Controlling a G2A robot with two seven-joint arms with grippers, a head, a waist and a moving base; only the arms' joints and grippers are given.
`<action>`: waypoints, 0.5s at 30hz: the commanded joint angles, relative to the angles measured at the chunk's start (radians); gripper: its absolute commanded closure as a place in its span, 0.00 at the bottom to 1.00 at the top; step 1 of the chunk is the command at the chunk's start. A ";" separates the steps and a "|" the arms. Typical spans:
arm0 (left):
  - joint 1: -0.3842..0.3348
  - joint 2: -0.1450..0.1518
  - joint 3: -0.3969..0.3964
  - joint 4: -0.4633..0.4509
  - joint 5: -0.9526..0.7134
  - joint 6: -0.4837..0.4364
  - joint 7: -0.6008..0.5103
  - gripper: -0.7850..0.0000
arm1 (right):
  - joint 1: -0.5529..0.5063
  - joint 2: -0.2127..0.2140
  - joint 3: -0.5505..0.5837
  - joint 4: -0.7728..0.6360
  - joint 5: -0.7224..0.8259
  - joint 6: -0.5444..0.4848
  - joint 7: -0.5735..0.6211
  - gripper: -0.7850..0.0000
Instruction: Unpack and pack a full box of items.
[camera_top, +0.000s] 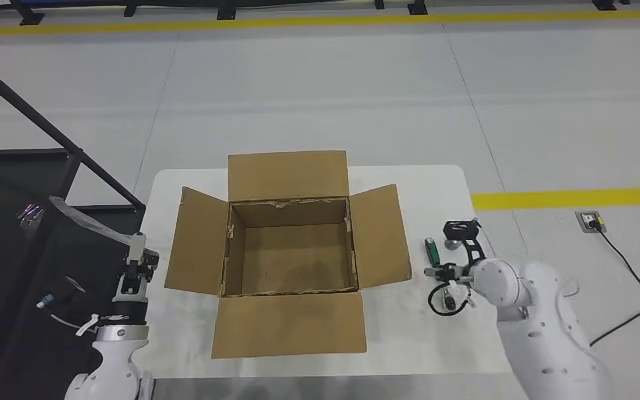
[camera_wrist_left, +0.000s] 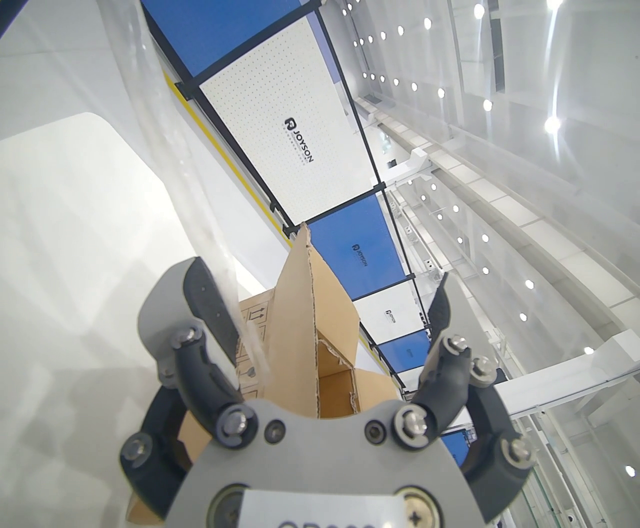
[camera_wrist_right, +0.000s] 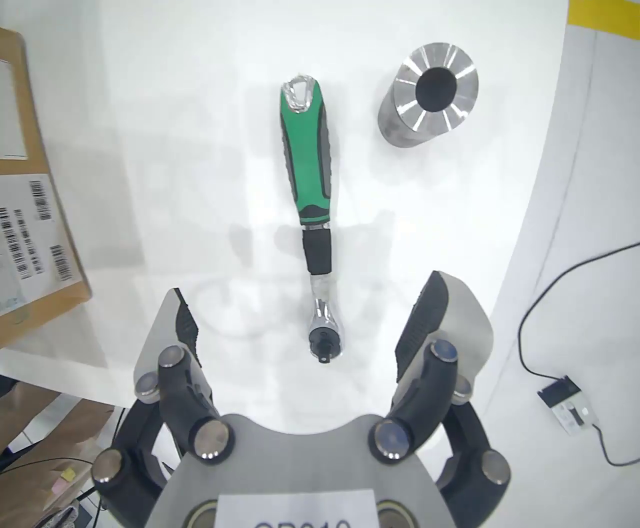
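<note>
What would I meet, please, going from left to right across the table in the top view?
left gripper → cardboard box → green-handled wrench → metal cylinder

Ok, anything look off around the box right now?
Clear plastic film lies against one finger of the open left tool, as if snagged. The box has a ragged, torn inner back edge. The wrench and metal cylinder beside it look fine.

Grey floor (camera_top: 300, 90), yellow lines (camera_top: 300, 20), perhaps pegboard wall panels (camera_wrist_left: 280, 125).
</note>
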 joint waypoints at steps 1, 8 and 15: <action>0.002 0.000 0.000 -0.001 0.001 0.001 0.002 0.00 | 0.024 -0.002 -0.025 0.033 -0.027 0.017 0.017 0.00; 0.008 -0.001 -0.002 -0.001 -0.003 -0.002 0.005 0.00 | 0.086 -0.004 -0.051 0.147 -0.014 -0.008 0.037 0.19; 0.005 -0.002 0.003 -0.004 -0.001 -0.005 0.002 0.00 | 0.115 -0.006 -0.079 0.211 -0.014 -0.024 0.051 0.31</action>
